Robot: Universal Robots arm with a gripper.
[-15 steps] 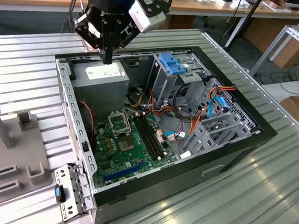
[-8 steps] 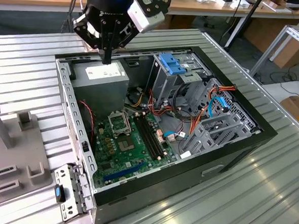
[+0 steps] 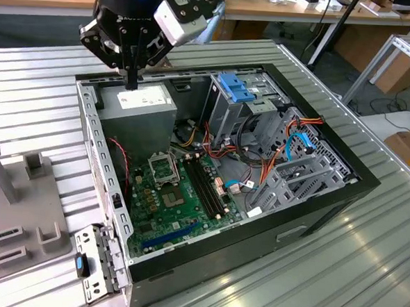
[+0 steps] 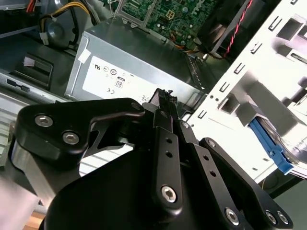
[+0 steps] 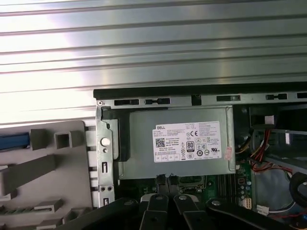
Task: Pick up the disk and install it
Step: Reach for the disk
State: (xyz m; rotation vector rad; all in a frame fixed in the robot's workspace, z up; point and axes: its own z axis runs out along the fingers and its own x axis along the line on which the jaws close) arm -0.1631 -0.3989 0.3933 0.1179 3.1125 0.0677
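On the ribbed metal table (image 3: 336, 287), a grey moulded fixture (image 3: 21, 205) of blocky posts sits at the near edge on the exterior view's left. In the first wrist view the disk (image 5: 13, 141) lies in it, bright blue edge against a post, well apart from the pincer. Beside it the open black computer case (image 3: 312, 223) is crowded with a green motherboard (image 3: 161, 192), orange cables (image 3: 263, 164) and a grey drive cage (image 3: 224, 120). Farther back, the black pincer (image 3: 130, 83) hangs over the grey power-supply box (image 3: 137, 118), fingers drawn together on nothing.
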